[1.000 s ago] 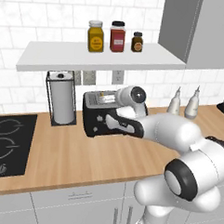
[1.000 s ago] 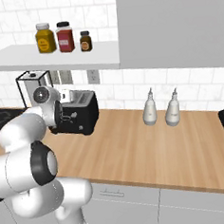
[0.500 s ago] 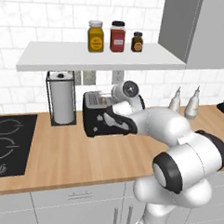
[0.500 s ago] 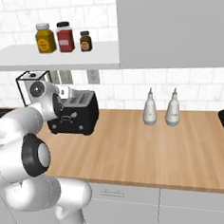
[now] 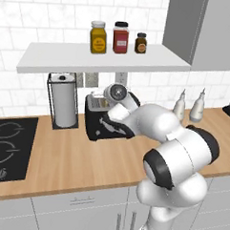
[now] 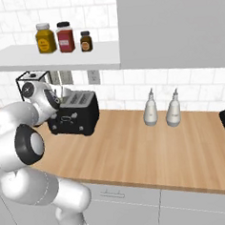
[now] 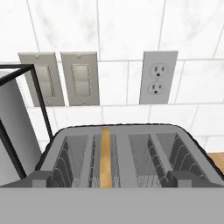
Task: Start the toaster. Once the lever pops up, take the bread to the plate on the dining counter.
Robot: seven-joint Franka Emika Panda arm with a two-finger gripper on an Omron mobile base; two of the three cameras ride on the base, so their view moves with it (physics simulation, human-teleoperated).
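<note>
Since the earlier frames the arm has swung further over the toaster [image 5: 107,121], its wrist now directly above the front edge; the toaster itself has not shifted. The toaster stands on the wooden surface [image 5: 85,163] against the tiled wall, just beside the paper towel holder [image 5: 63,104]. In the hand view the bread [image 7: 105,155] sits edge-on in the slot left of the middle, sunk between the wire guides. The fingers are set wide apart and hold nothing; their tips show near the bottom of the hand view. The arm hides most of the toaster's front in the left base view. Open surface lies right of the toaster, up to two pale bottles [image 6: 161,111].
</note>
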